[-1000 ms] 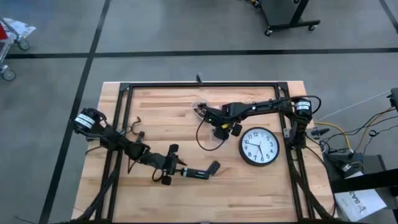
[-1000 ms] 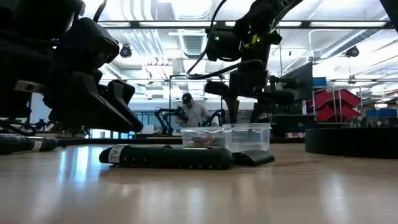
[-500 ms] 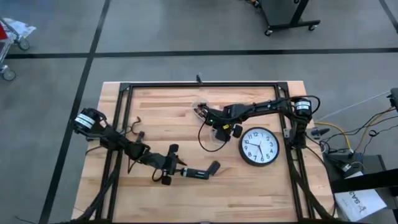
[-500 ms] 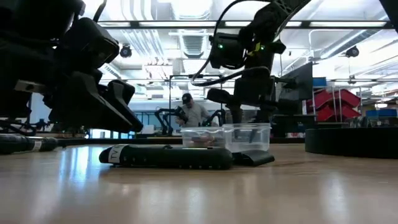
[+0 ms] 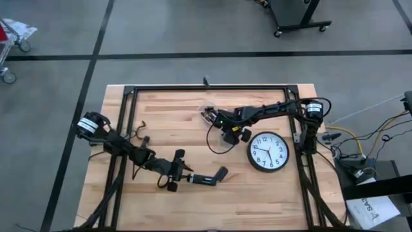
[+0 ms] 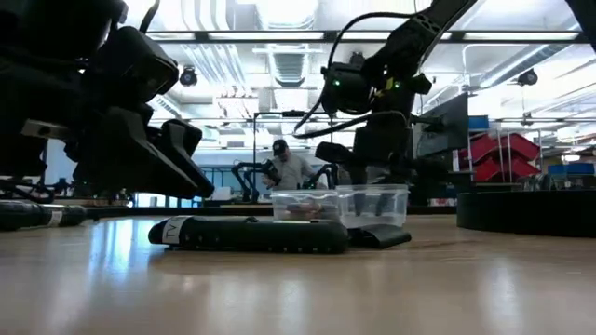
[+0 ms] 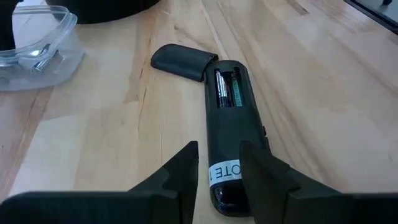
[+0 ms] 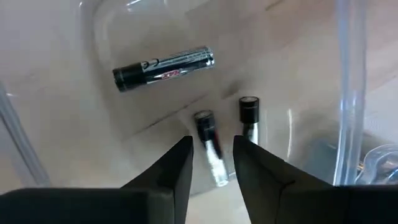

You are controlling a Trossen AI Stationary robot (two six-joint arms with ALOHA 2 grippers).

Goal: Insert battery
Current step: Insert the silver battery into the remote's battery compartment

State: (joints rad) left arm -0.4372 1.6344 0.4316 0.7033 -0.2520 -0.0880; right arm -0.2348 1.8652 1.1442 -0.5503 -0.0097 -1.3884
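We see the right gripper (image 8: pixel 211 155), fingers apart, over batteries (image 8: pixel 163 66); left gripper (image 7: pixel 219 163), fingers apart, faces the remote (image 7: pixel 229 124), label partly reading "OTE".

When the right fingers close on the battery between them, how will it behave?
The battery is a smooth, glossy cylinder, so it will probably slip or roll aside in the clear container. It looks small, likely light, and rigid. The right gripper is open astride it, so a centred pinch should hold.

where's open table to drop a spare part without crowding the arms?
Bare wood lies along the near edge of the table, below the remote and clock, and across the far left between the frame and the left arm. Crowded: the middle, where the right gripper reaches into the clear tub, and around the left gripper.
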